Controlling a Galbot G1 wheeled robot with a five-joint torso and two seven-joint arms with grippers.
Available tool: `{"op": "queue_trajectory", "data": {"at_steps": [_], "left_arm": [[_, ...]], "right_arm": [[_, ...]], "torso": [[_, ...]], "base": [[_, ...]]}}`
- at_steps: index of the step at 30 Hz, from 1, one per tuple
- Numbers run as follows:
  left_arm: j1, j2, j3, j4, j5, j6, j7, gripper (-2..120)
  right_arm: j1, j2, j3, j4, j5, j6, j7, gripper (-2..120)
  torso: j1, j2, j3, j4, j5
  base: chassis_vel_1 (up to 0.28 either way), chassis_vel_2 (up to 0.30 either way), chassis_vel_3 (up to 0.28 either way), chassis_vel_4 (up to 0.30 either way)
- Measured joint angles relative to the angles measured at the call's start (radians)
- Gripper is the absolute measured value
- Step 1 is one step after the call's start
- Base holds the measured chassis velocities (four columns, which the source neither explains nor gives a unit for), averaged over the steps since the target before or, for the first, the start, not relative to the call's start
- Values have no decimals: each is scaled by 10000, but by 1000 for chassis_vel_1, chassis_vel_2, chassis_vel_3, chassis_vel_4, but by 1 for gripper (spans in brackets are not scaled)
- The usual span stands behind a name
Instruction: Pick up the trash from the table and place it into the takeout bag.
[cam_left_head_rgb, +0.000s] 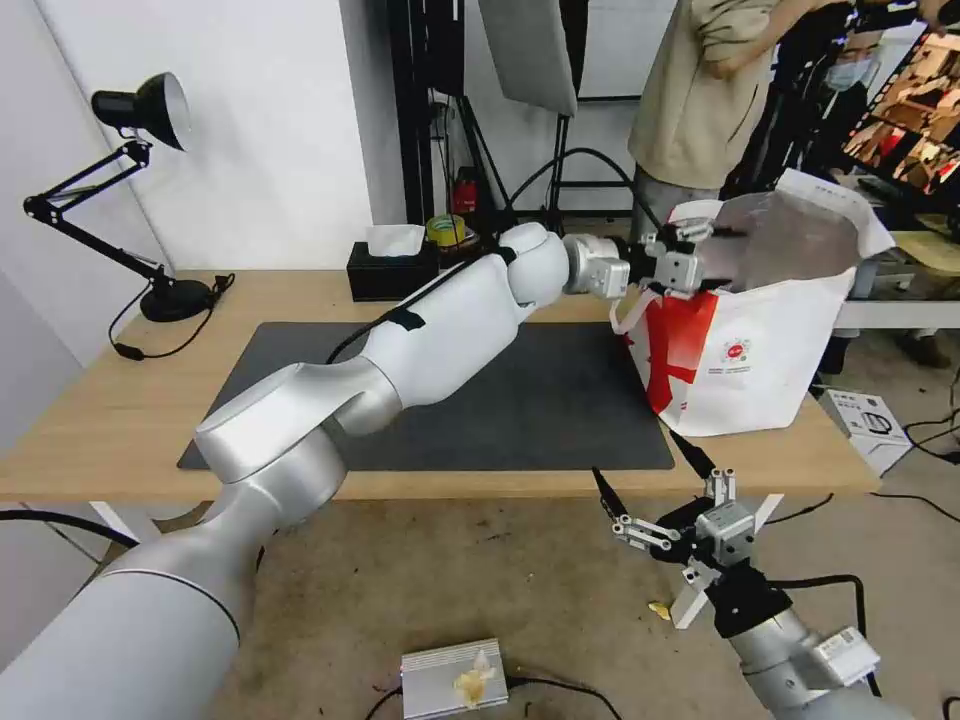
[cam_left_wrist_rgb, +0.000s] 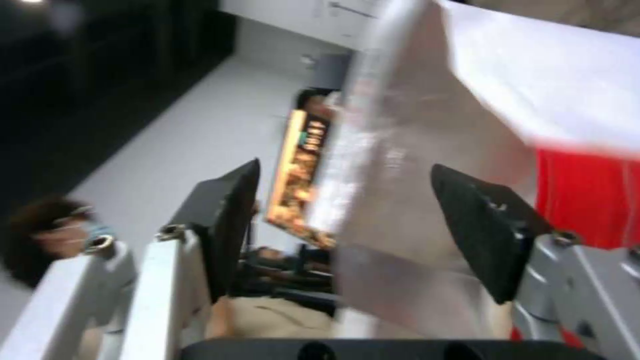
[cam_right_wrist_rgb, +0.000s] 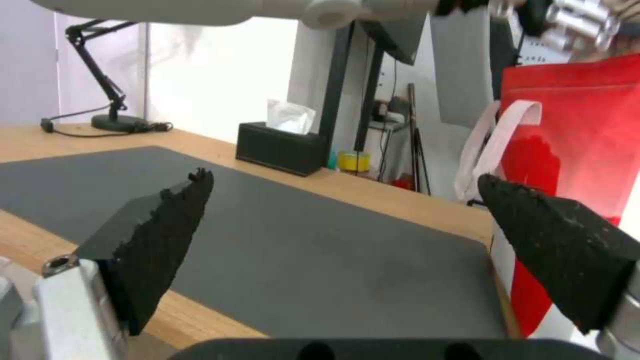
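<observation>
A long light-wood counter (cam_left_head_rgb: 90, 420) stands against a white wall, with a dark grey mat (cam_left_head_rgb: 520, 400) across its middle. At the far left of it is a black desk lamp (cam_left_head_rgb: 150, 120), and further along the back edge a black tissue box (cam_left_head_rgb: 390, 270). The left arm reaches across the mat to the right end, where the left tool (cam_left_head_rgb: 700, 245) sits at the open mouth of the takeout bag (cam_left_head_rgb: 740, 350), its fingers (cam_left_wrist_rgb: 230, 220) spread apart with the bag's silver foil lining between them. The bag stands upright at the counter's right end, touching the mat's edge. Below the counter's front edge, the right tool (cam_left_head_rgb: 655, 500) hangs over the floor, fingers (cam_right_wrist_rgb: 160, 230) wide apart and holding nothing.
</observation>
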Motion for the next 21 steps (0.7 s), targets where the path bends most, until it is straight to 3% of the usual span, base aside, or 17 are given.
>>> {"op": "queue_trajectory", "data": {"at_steps": [7,15,21], "left_arm": [[58,15,-467,-142,-917,32,-642,89],[200,153,-736,-428,-3300,584,-862,99],[390,900,-573,-1303,-5319,1460,-1007,100]], "right_arm": [[0,0,0,0,0,0,0,100],[0,0,0,0,0,0,0,100],[0,0,0,0,0,0,0,100]], "torso": [[0,0,0,0,0],[0,1,0,-2,0],[0,1,0,2,-1]], "base": [[0,0,0,0],[0,0,0,0],[0,0,0,0]]}}
